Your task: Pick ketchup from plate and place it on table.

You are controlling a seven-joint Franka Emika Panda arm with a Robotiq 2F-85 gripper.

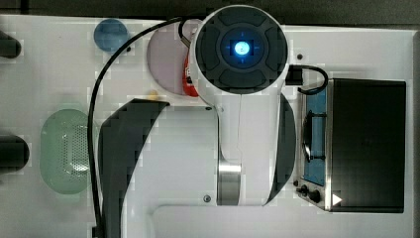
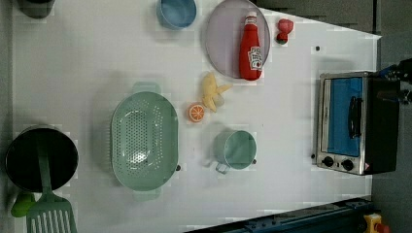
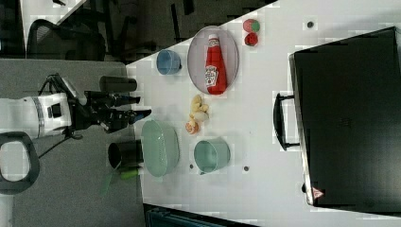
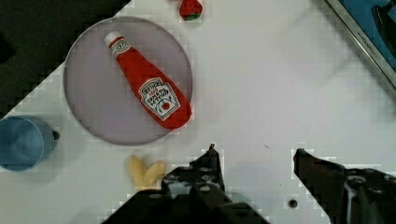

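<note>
End effector [image 4: 254,156]: black, two fingers spread wide apart, released, grasping nothing; hangs above bare table [image 4: 280,84] in the wrist view. In the right view it shows at the right view's left, off the table edge, on a white arm

Banana pieces [image 4: 145,171]: pale yellow, on the table just beside the end effector's near finger in the wrist view, close to the plate rim but apart from it

Ketchup [image 4: 148,84]: red squeeze bottle, white cap, white label; lies on its side on the plate, base reaching the plate's edge, cap pointing toward the plate's opposite rim. Well apart from the end effector

Plate [image 4: 93,112]: round, flat, greyish-lilac, resting on the table and bearing the ketchup alone

Blue bowl [image 4: 21,142]: small, beside the plate, not touching it

Strawberries [image 2: 284,28]: two red fruits, beyond the plate, near the table's far edge in the left view

Orange slice [image 2: 197,112]: on the table beside the banana pieces

Green cup [image 2: 235,149]: mint-coloured, handled, standing upright, toward the left view's lower middle

Green basket [image 2: 144,141]: oval, perforated, at the left view's left of the cup

Toaster oven [image 2: 352,124]: silver and black, blue-tinted door, at the left view's right

Black pot [image 2: 41,158] with a green spatula [image 2: 48,208]: at the left view's lower left
</note>
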